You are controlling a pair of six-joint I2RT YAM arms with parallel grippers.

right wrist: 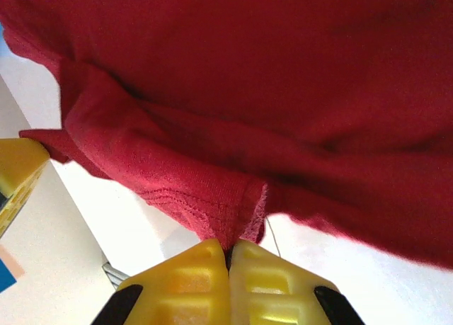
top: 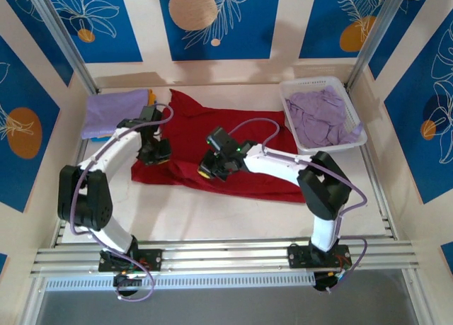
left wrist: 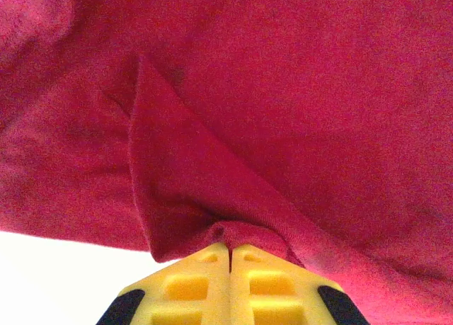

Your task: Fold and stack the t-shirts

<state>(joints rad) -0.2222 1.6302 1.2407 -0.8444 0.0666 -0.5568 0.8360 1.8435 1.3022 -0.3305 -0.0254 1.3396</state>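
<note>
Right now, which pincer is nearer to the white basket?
Right. The right pincer sits left of the basket, shut on the dark red t-shirt; the left pincer grips it farther left.

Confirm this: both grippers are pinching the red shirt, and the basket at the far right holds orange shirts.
Not quite. The shirts in the basket are lavender, not orange, as the top view shows. The rest stands: the left gripper and right gripper are both shut on the red shirt.
</note>
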